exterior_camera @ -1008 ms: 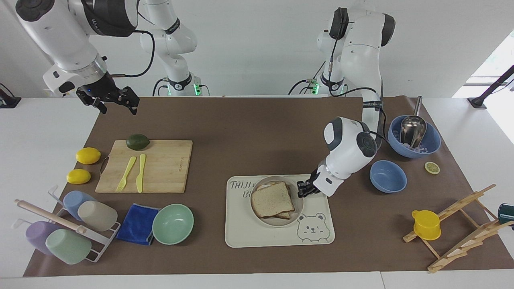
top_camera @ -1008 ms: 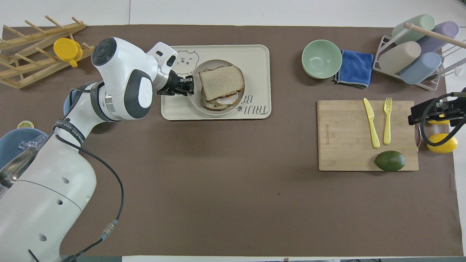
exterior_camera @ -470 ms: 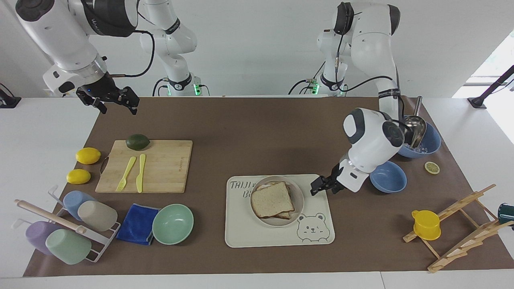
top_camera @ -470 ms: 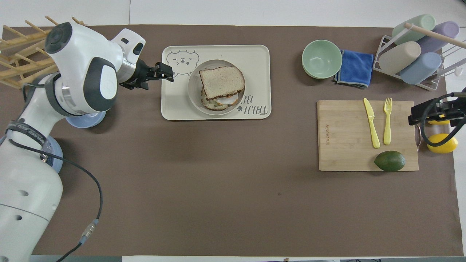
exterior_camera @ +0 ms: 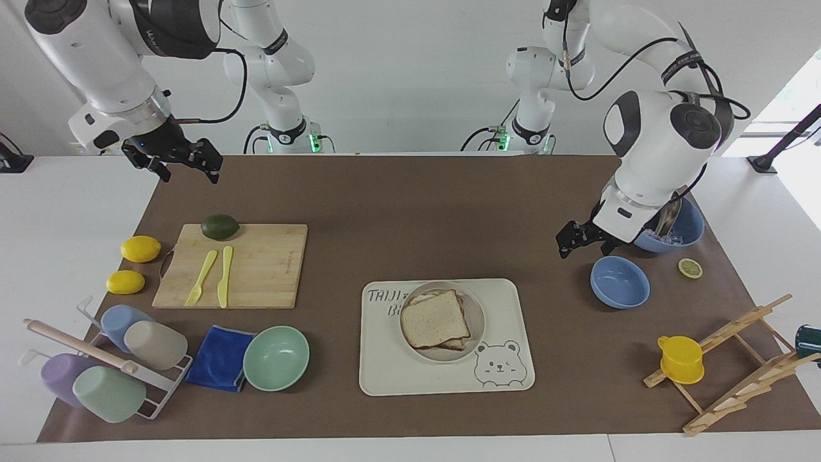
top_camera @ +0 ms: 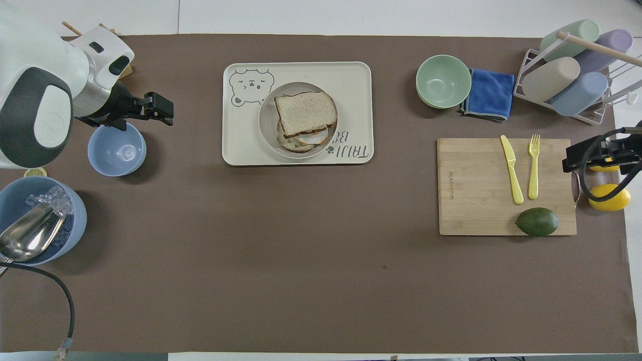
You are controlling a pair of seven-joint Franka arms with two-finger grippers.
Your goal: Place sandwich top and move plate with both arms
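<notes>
The sandwich top lies on the stacked sandwich on the round cream plate, which sits on the bear tray. In the overhead view the top slice sits a little askew over the filling, on the plate. My left gripper is open and empty, raised over the mat beside the small blue bowl, well clear of the tray; it also shows in the overhead view. My right gripper is open and empty, and waits raised at the right arm's end of the table, over the lemons in the overhead view.
A large blue bowl with ice and a metal scoop stands by the small bowl, with a lemon slice and a wooden rack holding a yellow cup. A cutting board with an avocado, fork and knife, two lemons, a mint bowl, a blue cloth and a cup rack are toward the right arm's end.
My left gripper has drawn back from the plate's rim, risen and swung toward the left arm's end, to beside the small blue bowl. The sandwich, plate and right arm have not moved.
</notes>
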